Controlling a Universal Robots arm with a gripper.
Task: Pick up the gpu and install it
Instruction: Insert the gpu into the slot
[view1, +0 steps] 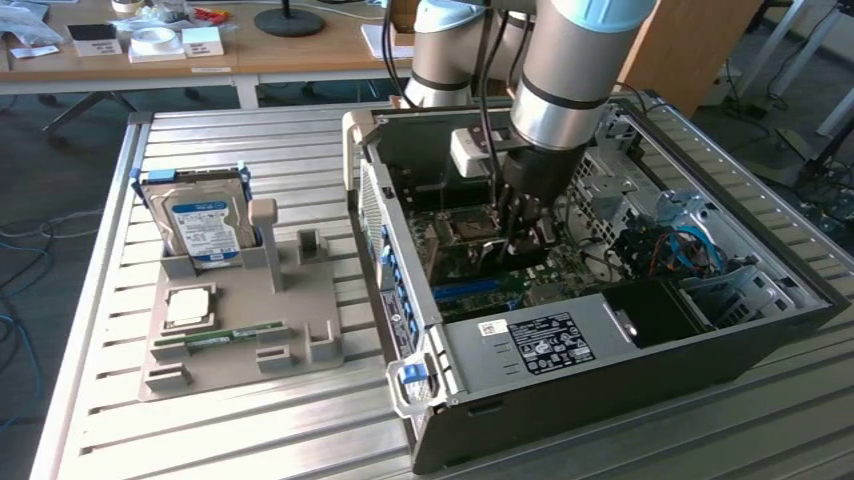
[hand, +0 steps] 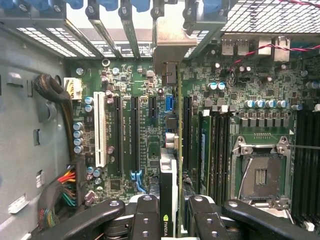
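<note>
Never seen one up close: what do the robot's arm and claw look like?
The arm is a thick silver-grey tube with a pale blue ring and a black band. Thin black cables run along it, past a small white box. The gripper is black; its fingers are jointed black bars dotted with round silver bolt heads.

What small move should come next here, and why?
Probably a short, straight push toward the motherboard. The jaws are shut on the gpu, which stands edge-on among the black expansion slots with its bracket by the case's rear slot covers; whether it is seated yet cannot be told.
</note>
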